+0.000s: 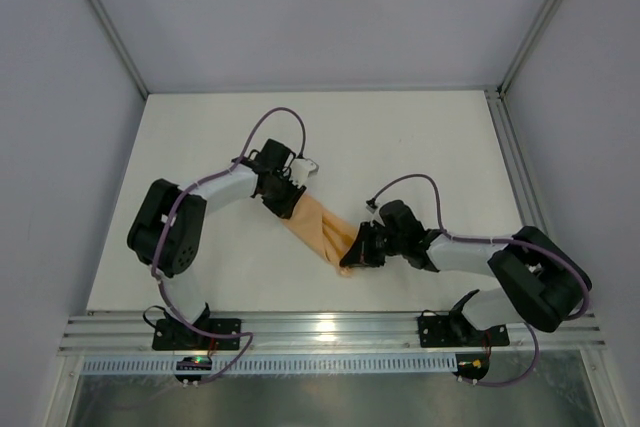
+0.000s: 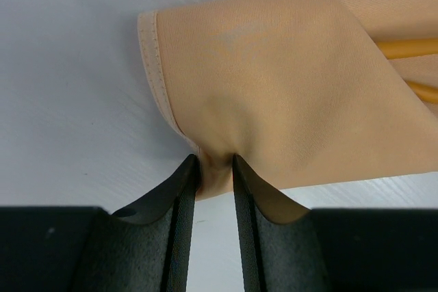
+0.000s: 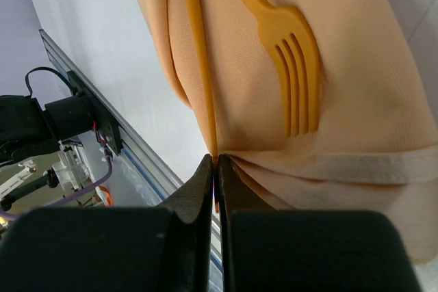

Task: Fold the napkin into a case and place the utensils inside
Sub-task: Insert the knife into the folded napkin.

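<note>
The peach-orange napkin (image 1: pixel 318 230) lies folded as a narrow case slanting across the white table between both arms. At its upper-left end my left gripper (image 1: pixel 284 204) is shut on a bunched bit of the napkin's (image 2: pixel 274 80) near edge, with cloth pinched between the fingertips (image 2: pixel 215 163). Two orange utensil handles (image 2: pixel 410 48) stick out of the fold at the right. At the case's lower-right end my right gripper (image 1: pixel 353 251) is shut on a thin orange utensil (image 3: pixel 198 52) seen edge-on, at its tip (image 3: pixel 215 162). An orange fork (image 3: pixel 295 66) lies tines-down on the napkin (image 3: pixel 356 87) beside it.
A metal rail (image 1: pixel 320 332) runs along the table's near edge just behind the right gripper. Grey walls and frame posts (image 1: pixel 100 22) enclose the table (image 1: pixel 400 137) on three sides. The right arm's elbow (image 1: pixel 540 282) sits at the table's lower right.
</note>
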Motion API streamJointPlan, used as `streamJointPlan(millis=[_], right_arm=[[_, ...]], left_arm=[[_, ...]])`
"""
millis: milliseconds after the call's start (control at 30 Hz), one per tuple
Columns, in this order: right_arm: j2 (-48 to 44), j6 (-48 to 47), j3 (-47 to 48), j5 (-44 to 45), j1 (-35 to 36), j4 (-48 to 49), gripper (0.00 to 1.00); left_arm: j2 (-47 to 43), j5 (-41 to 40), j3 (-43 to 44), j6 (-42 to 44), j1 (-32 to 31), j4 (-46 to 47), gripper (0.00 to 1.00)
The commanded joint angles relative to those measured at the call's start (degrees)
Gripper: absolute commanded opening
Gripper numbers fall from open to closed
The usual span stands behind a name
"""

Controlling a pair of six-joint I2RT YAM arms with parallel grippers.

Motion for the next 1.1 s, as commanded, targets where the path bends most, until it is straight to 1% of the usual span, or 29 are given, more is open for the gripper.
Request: streamJointPlan(millis=[0,167,433,533,567,633,667,733,767,800,900,933,1033,1067], right_arm=[[1.85,-1.02,2.85,0.22,0.48,1.57,0.03],[3.53,-1.1,4.08,-0.13,0.74,1.05,0.03],[4.58,-2.51,5.49,0.92,0.83,-0.97,0.08],[5.02,-3.82,6.72,1.36,0.83,-3.16,0.18],[5.02,-4.35,7.51,1.62,0.74,-4.83,0.23],[4.41,-5.75,8.04,2.94,0.83,-6.85,0.3],[3.45,-6.37,8.56,3.99,0.83,-9.04,0.37],[2.13,-7.34,9.27,5.05,0.83,-11.42,0.42],[1.43,-8.21,9.97,5.66,0.83,-14.13,0.44],[0.72,-8.57,10.24,6.1,0.83,-15.29,0.49],[-2.18,-10.42,12.17,7.34,0.83,-20.39,0.56],[-2.79,-10.94,12.87,7.86,0.92,-21.97,0.6],[-5.78,-12.79,15.5,12.24,1.01,-30.47,0.64],[-7.35,-13.23,16.73,13.04,1.09,-31.99,0.64]], left_arm=[[-2.52,1.84,-0.74,0.96,0.06,1.18,0.3],[-2.61,2.28,-0.74,1.22,0.06,1.17,0.29],[-2.61,1.84,-0.74,1.66,0.15,1.09,0.29],[-2.7,1.58,-0.74,2.1,0.32,0.91,0.29],[-2.7,1.4,-0.83,2.19,0.5,0.82,0.29],[-2.78,1.4,-0.66,2.36,0.76,0.65,0.3],[-3.04,1.4,-0.74,2.54,1.02,0.56,0.3],[-3.31,1.23,-0.74,2.8,1.38,0.21,0.3],[-3.4,1.23,-0.74,2.8,1.64,0.12,0.31],[-3.57,1.05,-0.66,2.98,1.81,0.03,0.31],[-4.01,0.26,-0.31,3.59,1.99,-0.41,0.32],[-4.36,0.17,-0.22,3.68,1.99,-0.49,0.33],[-4.98,-0.27,0.31,3.94,1.99,-0.76,0.34],[-4.98,-0.27,0.57,4.03,1.99,-1.02,0.34]])
